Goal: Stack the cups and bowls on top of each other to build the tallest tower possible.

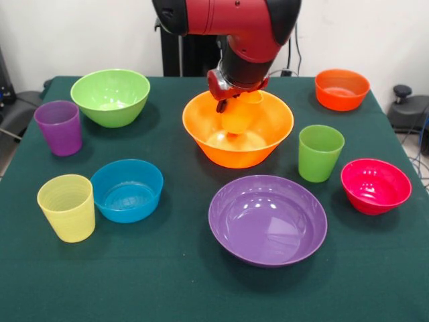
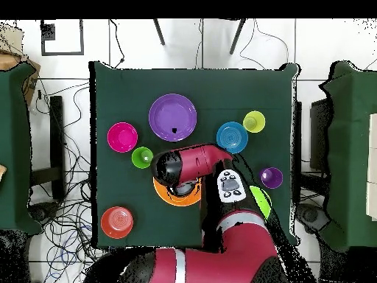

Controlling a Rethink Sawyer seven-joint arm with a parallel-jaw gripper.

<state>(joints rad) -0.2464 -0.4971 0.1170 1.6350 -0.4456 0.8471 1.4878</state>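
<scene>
Orange plastic fills the middle of the scene: the small tapered orange plastic cup [image 1: 240, 115] hangs inside the large orange-yellow glossy bowl [image 1: 238, 142], clamped at its rim by the gripper [image 1: 231, 100] of the red and black arm [image 1: 234, 27]. The cup is tilted, its long axis leaning, with the mouth up toward the gripper and the narrower base pointing down into the bowl; whether the base touches the bowl's bottom cannot be told. In the overhead view the arm [image 2: 188, 166] covers most of this bowl [image 2: 163, 194], leaving only a crescent of rim visible.

All the other pieces stand upright, mouths up, on the dark green table cloth [image 1: 167, 282], each apart from the rest. In the front view, the wide purple bowl [image 1: 268, 220] sits nearest the camera, just in front of the orange-yellow bowl. The green tumbler [image 1: 320, 153] stands to the right of it, with the pink-red bowl [image 1: 375, 186] further right and the orange-red bowl [image 1: 342, 89] at the far right corner. On the left are the light green bowl [image 1: 110, 97], the purple tumbler [image 1: 59, 127], the blue bowl [image 1: 127, 190] and, just beside it, the pale yellow tumbler [image 1: 66, 207]. Nothing is stacked yet.
</scene>
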